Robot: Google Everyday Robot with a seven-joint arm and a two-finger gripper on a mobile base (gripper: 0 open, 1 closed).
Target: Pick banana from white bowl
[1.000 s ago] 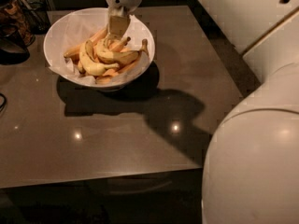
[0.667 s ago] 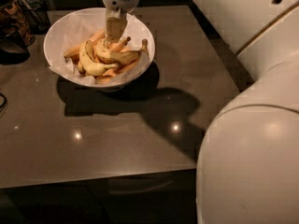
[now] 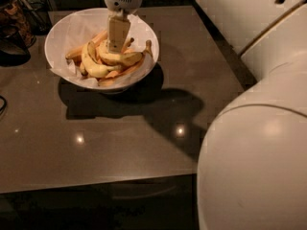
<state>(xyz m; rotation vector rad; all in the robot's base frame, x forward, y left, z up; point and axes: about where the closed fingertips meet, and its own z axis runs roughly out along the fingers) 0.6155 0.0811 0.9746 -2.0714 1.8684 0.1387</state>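
Note:
The white bowl [image 3: 62,30] stands at the far left of the brown table, lined with white paper. It holds several bananas. A plump yellow banana [image 3: 125,58] lies on top of the pile, and another yellow one [image 3: 94,67] curves at the left. Slimmer orange-tinted bananas [image 3: 86,47] lie around them. My gripper [image 3: 116,46] reaches straight down toward the bowl from above. Its tip is at the left end of the top banana and hides that end.
The brown table [image 3: 120,143] stretches from the bowl toward the front edge. Dark clutter [image 3: 14,18] stands at the far left beside the bowl. My white arm and body [image 3: 259,128] fill the right side of the view.
The gripper has shifted slightly left, over the top banana. The bananas have not visibly moved.

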